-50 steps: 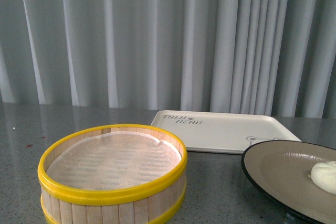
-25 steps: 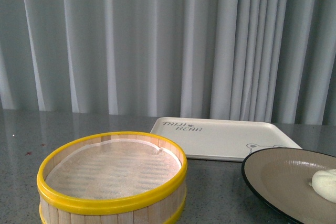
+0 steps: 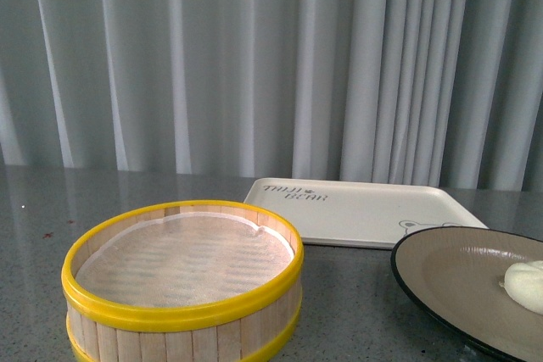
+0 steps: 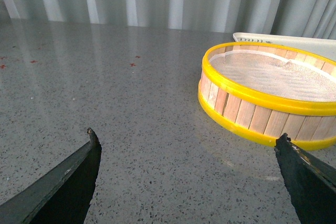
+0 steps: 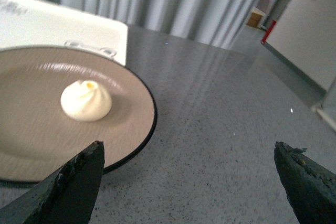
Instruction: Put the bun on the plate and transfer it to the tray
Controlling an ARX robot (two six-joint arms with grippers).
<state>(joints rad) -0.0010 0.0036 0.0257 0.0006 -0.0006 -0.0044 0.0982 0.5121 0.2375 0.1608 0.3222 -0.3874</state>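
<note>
Bun lies on plate, ahead of right gripper, spread wide and empty.

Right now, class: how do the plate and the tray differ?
The plate is round, the tray rectangular. The plate is beige with a black rim; the tray is cream with lettering. The plate holds the bun; the tray's visible part is bare. Both lie on the table.

The front view's right edge cuts off the plate and part of the bun.
</note>
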